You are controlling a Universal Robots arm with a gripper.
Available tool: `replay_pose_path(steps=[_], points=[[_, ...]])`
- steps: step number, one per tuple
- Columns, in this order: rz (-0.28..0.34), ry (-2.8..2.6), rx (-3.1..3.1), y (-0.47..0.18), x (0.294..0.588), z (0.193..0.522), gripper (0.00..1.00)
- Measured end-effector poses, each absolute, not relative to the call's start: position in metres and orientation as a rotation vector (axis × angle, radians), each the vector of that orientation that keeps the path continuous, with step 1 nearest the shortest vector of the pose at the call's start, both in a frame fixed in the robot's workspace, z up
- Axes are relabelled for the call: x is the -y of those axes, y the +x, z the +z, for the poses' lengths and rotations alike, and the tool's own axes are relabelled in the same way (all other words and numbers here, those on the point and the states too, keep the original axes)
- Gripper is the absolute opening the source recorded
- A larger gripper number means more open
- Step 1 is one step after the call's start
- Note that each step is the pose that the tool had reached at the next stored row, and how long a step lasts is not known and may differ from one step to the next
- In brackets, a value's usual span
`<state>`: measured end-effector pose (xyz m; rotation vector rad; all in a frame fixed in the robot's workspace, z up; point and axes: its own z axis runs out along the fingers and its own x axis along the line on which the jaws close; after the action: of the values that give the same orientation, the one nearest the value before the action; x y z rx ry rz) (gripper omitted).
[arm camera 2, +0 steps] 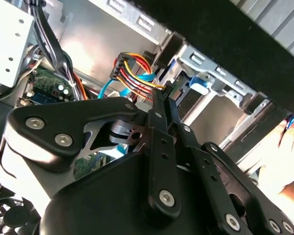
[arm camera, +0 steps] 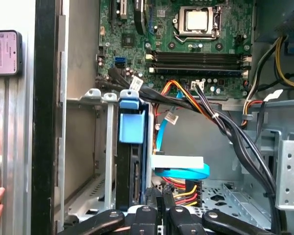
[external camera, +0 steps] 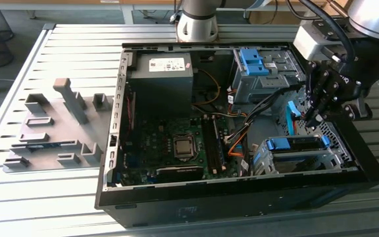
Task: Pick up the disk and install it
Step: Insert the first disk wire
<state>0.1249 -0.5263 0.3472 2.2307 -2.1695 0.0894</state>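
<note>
The disk (external camera: 299, 143) lies in the grey drive bay (external camera: 263, 159) at the front corner of the open computer case, on the exterior view's right, its blue rail on top. In the first wrist view I see the disk (arm camera: 134, 178) edge-on in the bay, under its blue tab. My gripper (external camera: 316, 114) hangs above and just behind that bay, shut, with nothing visible between its fingers. Its tips (arm camera: 165, 211) sit beside the disk, close to a blue cable loop (arm camera: 182, 172) and a plug with coloured wires (arm camera: 186, 188). In the second wrist view the gripper (arm camera 2: 162, 95) points at the bay.
The case holds a motherboard (external camera: 176, 143), a grey power-supply box (external camera: 163, 79) and a rear bay with blue brackets (external camera: 255, 61). Black and coloured cables (arm camera: 225, 127) cross near the gripper. A grey fixture plate (external camera: 55, 131) lies on the exterior view's left. A person's hand (arm camera 2: 284, 147) is by the case.
</note>
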Motion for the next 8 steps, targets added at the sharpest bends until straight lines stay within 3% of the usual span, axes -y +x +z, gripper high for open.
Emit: replay_pose_path(steps=[8], points=[[0.087,2.179,2.220,0.1241,0.5323,0.3456,0.16]])
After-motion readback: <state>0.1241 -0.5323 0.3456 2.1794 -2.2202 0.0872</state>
